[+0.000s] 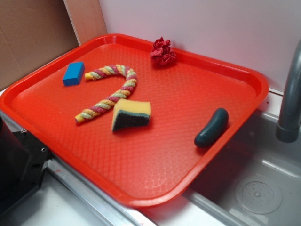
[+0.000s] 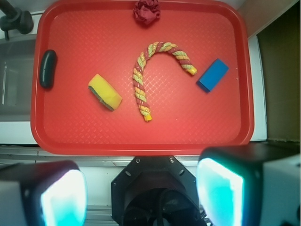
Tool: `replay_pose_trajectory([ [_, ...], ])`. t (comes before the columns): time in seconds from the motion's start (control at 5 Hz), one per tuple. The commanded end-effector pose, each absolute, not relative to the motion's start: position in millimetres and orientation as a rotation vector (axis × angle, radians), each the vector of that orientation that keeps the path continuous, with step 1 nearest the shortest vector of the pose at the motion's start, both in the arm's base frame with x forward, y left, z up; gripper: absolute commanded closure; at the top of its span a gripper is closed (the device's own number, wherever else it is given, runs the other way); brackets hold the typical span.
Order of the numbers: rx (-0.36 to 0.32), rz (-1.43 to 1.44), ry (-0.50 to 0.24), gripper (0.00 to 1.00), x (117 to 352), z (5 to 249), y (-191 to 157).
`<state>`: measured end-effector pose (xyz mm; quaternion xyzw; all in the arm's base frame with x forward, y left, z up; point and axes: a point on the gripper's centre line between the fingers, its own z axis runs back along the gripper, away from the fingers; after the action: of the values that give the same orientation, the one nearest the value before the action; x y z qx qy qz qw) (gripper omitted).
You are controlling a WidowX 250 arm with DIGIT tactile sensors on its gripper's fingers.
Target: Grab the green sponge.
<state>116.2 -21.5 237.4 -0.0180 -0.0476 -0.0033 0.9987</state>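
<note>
green sponge (image 1: 131,114) (image 2: 105,92) | yellow foam wedge, dark green scouring layer; lying mid-tray; untouched

Both views are brightly and evenly lit. Exterior view: soft daylight-like illumination; the red tray (image 1: 188,155) shows a pale sheen along its near rim, and the green sponge (image 1: 131,114) and cucumber-shaped object (image 1: 211,127) cast short, diffuse shadows. The dark mass at lower left is underexposed. Wrist view: the tray is in sharp focus, colours saturated — the claw (image 2: 141,193) fingers (image 2: 63,197) at the bottom edge are blurred and glow cyan-white.
</note>
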Motion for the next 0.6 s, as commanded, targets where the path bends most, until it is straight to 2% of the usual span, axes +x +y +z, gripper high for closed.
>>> replay_pose_trajectory([
  [0.0, -0.036, -0.007, -0.095, 0.0, 116.2, 237.4, -21.5],
  [0.4, 0.039, -0.457, 0.013, 0.0, 132.0, 186.8, -55.5],
])
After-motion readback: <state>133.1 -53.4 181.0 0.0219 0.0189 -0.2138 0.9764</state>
